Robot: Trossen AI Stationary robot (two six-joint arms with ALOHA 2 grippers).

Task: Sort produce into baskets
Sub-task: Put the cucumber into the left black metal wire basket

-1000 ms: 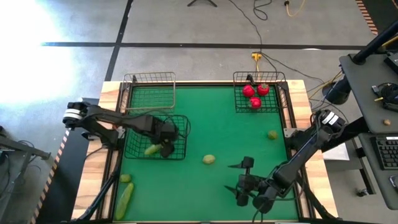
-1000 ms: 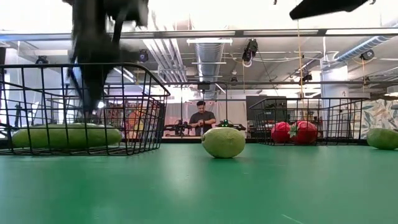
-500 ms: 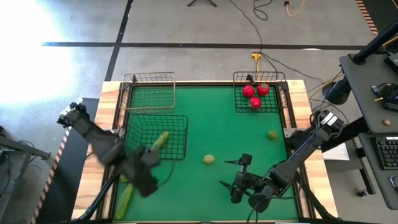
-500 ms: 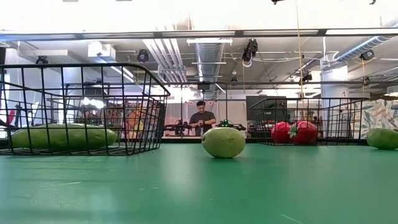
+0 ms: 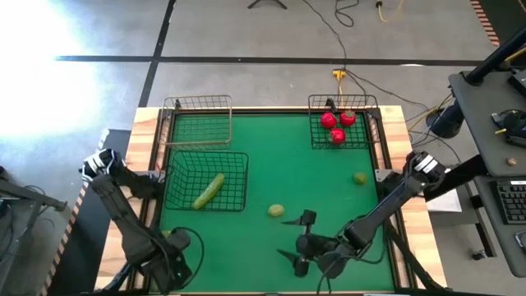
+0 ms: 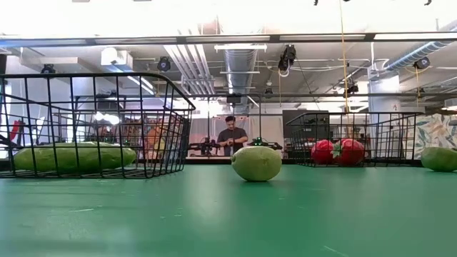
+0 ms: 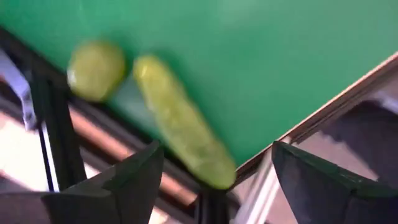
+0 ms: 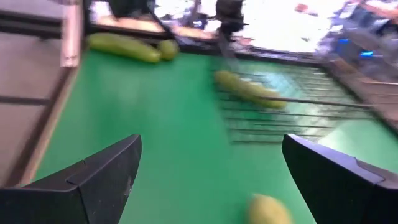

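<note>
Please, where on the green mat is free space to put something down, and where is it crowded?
Free: the middle strip between the tan basket and the tomato basket, and the mat between the cucumber basket and the centre lime. Crowded: the near-left corner, with left tool, and the near edge around the right tool.

A green mat (image 5: 271, 247) covers the wooden-edged table (image 5: 146, 123). Cables (image 5: 339, 37) trail across the grey floor (image 5: 99, 90) (one ending in a yellow plug). A person (image 6: 230, 133) stands far behind.
</note>
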